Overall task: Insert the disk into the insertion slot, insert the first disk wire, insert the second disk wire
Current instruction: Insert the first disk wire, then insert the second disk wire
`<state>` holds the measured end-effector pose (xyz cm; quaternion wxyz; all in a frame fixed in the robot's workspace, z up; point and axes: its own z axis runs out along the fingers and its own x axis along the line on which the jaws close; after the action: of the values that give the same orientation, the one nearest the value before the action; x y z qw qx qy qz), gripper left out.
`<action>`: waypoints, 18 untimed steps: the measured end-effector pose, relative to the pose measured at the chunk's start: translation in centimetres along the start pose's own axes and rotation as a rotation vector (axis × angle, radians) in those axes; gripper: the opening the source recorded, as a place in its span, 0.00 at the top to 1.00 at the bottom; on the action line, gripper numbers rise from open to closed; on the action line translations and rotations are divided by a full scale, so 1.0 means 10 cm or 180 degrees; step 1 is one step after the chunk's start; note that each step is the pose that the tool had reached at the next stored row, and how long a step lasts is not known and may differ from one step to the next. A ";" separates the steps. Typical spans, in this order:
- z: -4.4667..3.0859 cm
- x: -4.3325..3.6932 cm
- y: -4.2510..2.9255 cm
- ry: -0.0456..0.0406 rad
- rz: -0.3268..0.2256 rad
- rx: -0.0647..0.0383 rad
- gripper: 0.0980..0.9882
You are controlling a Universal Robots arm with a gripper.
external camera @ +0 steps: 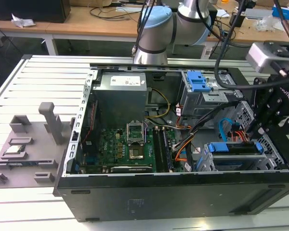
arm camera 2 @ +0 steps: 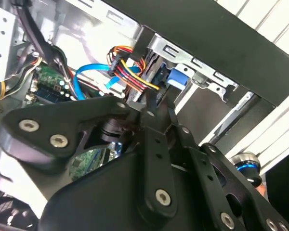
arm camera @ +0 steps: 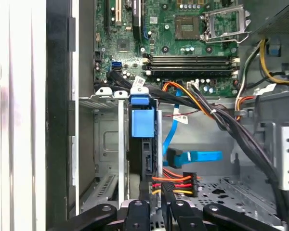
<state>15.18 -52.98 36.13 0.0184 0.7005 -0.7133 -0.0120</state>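
My gripper is clenched on the plug of the coloured wire bundle, just beside the end of the disk, which sits edge-on inside the slot.

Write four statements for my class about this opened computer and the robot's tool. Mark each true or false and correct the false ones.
1. The disk, in its blue carrier, sits in the insertion slot. True.
2. The tool hangs over the processor socket. False: it is at the insertion slot, towards the exterior view's right.
3. Orange, red and yellow wires run close beside the disk. True.
4. The computer case is shut by a side panel. False: it lies open, with the motherboard in plain view.
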 end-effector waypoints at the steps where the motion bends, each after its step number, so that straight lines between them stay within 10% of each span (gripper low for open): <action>1: -0.023 -0.014 0.001 -0.0001 0.0000 0.0000 0.85; 3: -0.080 -0.041 0.004 0.0000 0.0000 0.0000 0.99; 18: -0.125 -0.049 0.006 0.0000 0.0000 0.0000 0.98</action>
<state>15.18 -52.48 37.38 0.0183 0.7005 -0.7133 -0.0120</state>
